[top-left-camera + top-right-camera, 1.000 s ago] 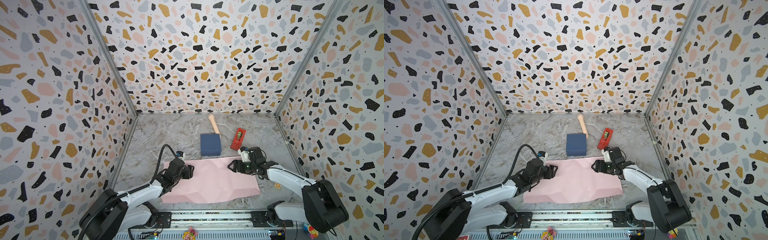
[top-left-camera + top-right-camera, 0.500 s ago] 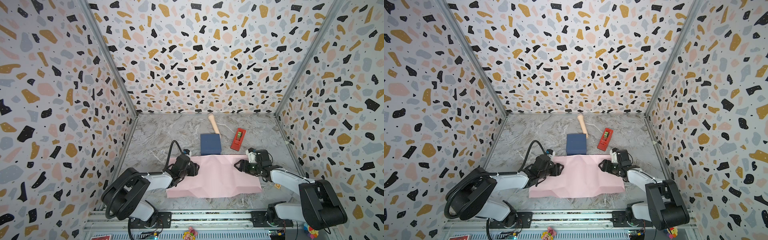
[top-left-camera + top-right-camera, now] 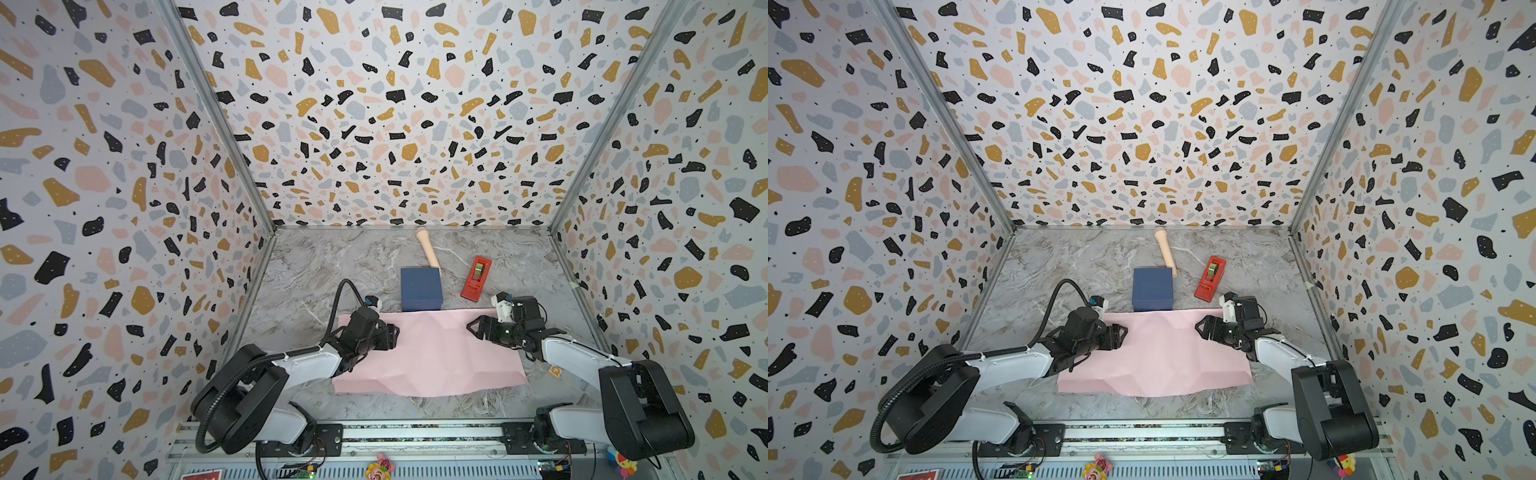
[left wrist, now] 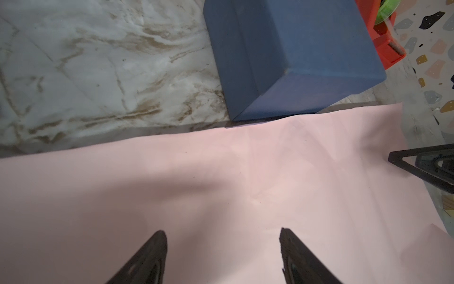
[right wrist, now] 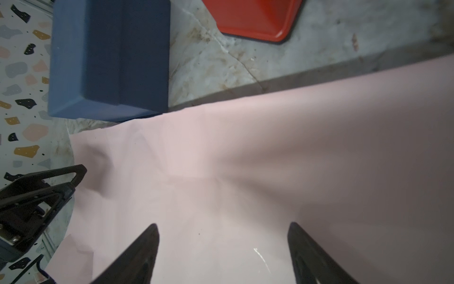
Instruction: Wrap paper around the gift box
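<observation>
Both hands released: left gripper (image 4: 222, 236) and right gripper (image 5: 222, 228) have jaws spread with nothing between them, one over each end of the paper (image 3: 432, 353). I see the paper lying pink side up, mid-table (image 3: 316, 266) toward the front edge. The gift box (image 3: 420, 289) sits at table centre against the paper's far edge. Probably touching, hard to tell.

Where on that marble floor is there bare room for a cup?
Bare table lies back left, between the left wall and the gift box, and back right, beyond the tape dispenser. A narrow strip lies between the paper and the front rail. Crowded: gift box, toy microphone and tape dispenser cluster mid-back; the left gripper and right gripper hang over the paper.
</observation>
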Robot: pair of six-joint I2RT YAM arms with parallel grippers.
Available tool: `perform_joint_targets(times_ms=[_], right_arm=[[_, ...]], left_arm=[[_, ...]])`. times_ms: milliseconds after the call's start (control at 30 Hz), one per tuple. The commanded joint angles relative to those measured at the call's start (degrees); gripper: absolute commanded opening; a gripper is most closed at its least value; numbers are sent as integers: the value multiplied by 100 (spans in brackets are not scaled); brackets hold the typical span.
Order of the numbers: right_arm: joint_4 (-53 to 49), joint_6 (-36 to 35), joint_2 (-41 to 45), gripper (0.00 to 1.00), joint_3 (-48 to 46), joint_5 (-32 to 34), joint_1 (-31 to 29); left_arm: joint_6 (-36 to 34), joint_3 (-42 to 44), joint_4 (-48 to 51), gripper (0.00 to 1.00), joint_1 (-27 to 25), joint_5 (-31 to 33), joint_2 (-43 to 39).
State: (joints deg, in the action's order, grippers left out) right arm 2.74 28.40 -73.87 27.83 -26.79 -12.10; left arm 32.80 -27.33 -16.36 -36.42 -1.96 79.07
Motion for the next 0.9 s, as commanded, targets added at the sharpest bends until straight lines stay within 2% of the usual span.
perform_joint_targets(times_ms=[0, 100, 300, 467, 533, 633, 867], right_arm=[[181, -64, 363, 88, 399, -218, -193], [325, -11, 260, 91, 711, -129, -541], [585, 264, -732, 96, 1648, 51, -930], [728, 373, -1767, 95, 2457, -113, -979], [711, 233, -2124, 94, 2764, -353, -979], [541, 166, -2546, 93, 3130, -347, -970], [718, 410, -3211, 89, 3393, -697, -996]], left_arm=[[-127, -411, 11, 79, 30, 202, -250], [72, -627, -177, 86, 143, 196, -288], [594, -1513, -478, 86, 388, -383, 445], [606, -2268, -327, 86, 551, -433, 1368], [579, -2474, -341, 87, 597, -510, 1699], [551, -2775, -298, 87, 610, -676, 2148], [779, -2927, -515, 90, 611, -1050, 2637]])
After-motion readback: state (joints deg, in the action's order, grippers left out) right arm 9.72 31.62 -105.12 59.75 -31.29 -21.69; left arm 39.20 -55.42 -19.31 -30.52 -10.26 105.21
